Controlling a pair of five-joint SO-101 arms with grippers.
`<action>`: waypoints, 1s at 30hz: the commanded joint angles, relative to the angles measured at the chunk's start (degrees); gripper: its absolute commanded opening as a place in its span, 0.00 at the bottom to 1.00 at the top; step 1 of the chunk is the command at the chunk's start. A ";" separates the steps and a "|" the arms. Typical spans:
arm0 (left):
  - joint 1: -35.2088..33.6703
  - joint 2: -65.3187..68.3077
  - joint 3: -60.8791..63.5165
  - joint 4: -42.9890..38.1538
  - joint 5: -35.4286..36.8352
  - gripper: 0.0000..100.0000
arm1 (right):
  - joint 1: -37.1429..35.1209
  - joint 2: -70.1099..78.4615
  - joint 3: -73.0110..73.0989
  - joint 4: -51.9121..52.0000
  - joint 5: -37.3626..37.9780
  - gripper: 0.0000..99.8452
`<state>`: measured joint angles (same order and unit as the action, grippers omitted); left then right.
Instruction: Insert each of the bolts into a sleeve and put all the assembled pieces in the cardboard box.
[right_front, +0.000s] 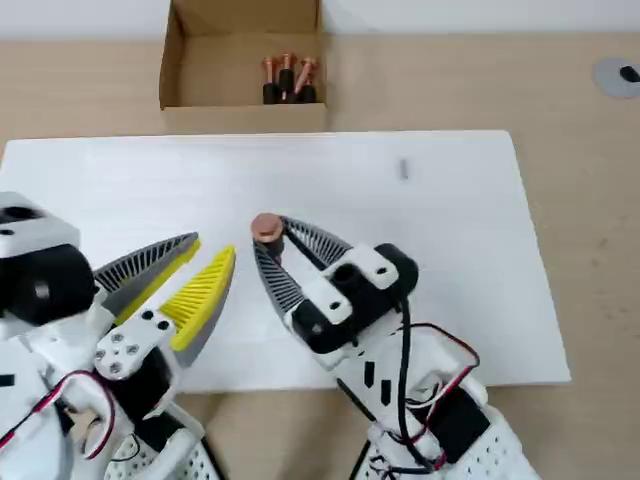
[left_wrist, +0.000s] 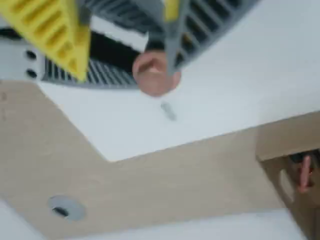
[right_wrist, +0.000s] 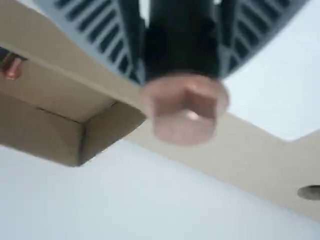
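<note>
right end effector (right_front: 269, 238) clenched on bolt (right_front: 266, 226) in sleeve (right_wrist: 180, 45), over sheet (right_front: 450, 250), left end effector (right_front: 213, 247) released beside it, three pieces (right_front: 288, 80) laid in box (right_front: 172, 70)

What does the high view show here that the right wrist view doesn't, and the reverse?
The high view adds the left gripper, open and empty beside the right one, and all three assembled pieces in the cardboard box. The right wrist view adds a close look at the black sleeve between the fingers, with the bolt head sticking out past it. Both share the right gripper shut on that sleeve, the box and the white board.
</note>
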<state>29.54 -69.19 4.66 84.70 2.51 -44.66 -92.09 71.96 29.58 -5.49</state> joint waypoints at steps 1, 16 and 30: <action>-5.71 6.73 -10.20 4.22 -0.44 0.12 | 5.23 3.74 -6.81 -4.22 -0.09 0.01; -21.36 7.08 -18.81 15.65 -15.12 0.03 | 9.27 52.09 -52.35 -10.37 -0.18 0.01; -21.27 -12.88 -1.76 15.65 -25.14 0.01 | 15.78 89.54 -87.08 -10.46 -0.35 0.01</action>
<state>8.97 -79.65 -0.26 100.18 -21.85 -31.30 -7.96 -4.35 21.14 -5.49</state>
